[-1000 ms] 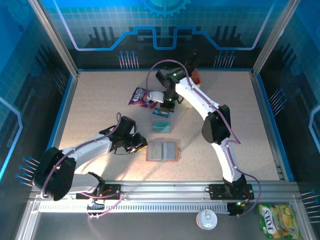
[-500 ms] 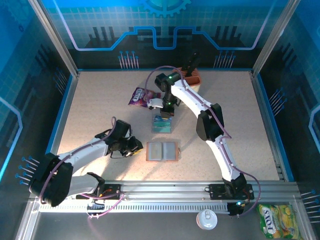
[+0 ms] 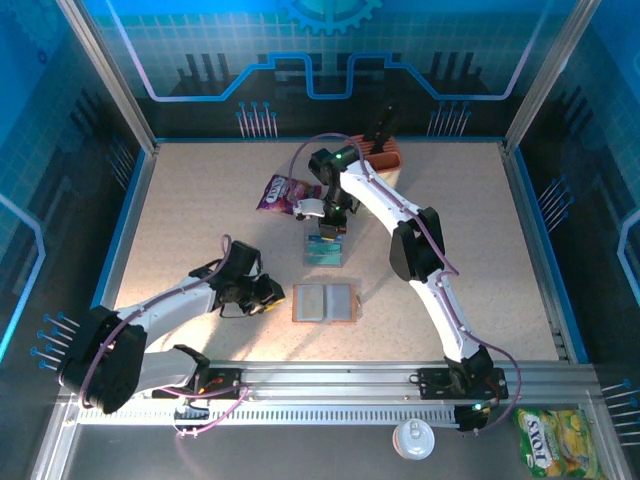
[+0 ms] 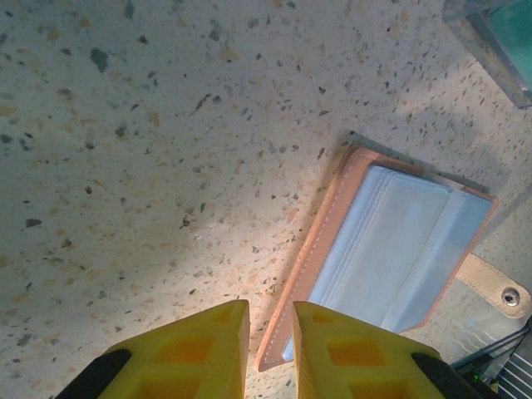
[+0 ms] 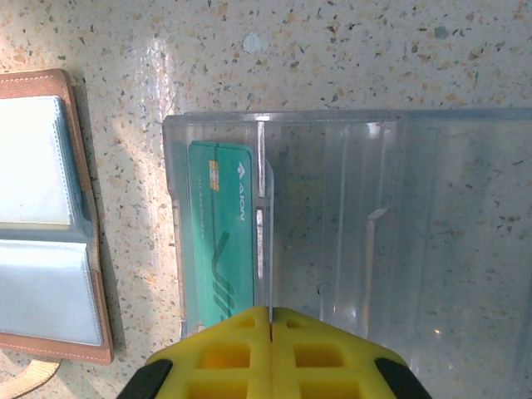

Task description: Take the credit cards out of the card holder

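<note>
Table (image 3: 200, 200) bears the open card holder (image 4: 391, 249), just ahead-right of the left end effector (image 4: 270, 309), whose fingers (image 4: 199, 349) stand a slit apart on nothing. A clear divided tray (image 5: 357, 208) lies under the right end effector (image 5: 270, 314), closed on a thin card seen edge-on; one teal credit card (image 5: 220, 241) rests in the compartment ahead-left. Drop-off seems in hand; next, a reach to the holder for any remaining card. Wrist views give pockets and card print, blurred overhead; pocket contents are unclear.

Table (image 3: 200, 200): beige speckled top, blue border.
Walls (image 3: 200, 60): blue circuit-pattern panels, upper frame.
Rail (image 3: 330, 385): aluminium, bottom edge.
</note>
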### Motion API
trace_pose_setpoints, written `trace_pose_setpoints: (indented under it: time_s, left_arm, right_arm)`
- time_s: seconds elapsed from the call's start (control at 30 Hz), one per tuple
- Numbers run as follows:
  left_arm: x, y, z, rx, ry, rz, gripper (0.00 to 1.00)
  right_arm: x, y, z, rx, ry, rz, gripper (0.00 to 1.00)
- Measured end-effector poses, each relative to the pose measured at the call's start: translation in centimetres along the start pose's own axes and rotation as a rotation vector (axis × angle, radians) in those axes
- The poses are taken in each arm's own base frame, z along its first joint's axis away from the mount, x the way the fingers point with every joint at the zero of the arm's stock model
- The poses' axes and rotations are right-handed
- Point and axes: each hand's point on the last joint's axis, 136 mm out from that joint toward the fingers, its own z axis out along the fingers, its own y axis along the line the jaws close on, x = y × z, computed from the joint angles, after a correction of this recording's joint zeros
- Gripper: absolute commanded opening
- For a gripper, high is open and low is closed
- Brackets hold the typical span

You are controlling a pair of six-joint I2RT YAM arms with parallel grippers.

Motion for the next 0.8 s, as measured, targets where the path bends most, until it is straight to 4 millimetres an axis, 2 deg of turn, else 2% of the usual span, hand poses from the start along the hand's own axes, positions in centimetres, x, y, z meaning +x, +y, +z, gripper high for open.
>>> trace_pose_setpoints:
  time_s: [0.17, 0.33, 0.67, 0.8]
  left_arm:
    - [0.0, 0.3, 0.1, -0.005, 0.001, -0.007, 0.22]
    - [0.0, 0.3, 0.1, -0.005, 0.001, -0.007, 0.22]
    - [0.0, 0.2, 0.1, -0.002, 0.001, -0.005, 0.22]
    - [-0.1, -0.3, 0.1, 0.022, 0.004, 0.002, 0.22]
  right_arm:
    - [0.0, 0.0, 0.1, -0.001, 0.0, 0.007, 0.25]
    - [-0.4, -0.4, -0.2, 0.024, -0.02, 0.02, 0.26]
    - [-2.0, -0.3, -4.9, 0.165, -0.146, 0.07, 0.24]
    - [-2.2, -0.4, -5.6, 0.203, -0.183, 0.119, 0.23]
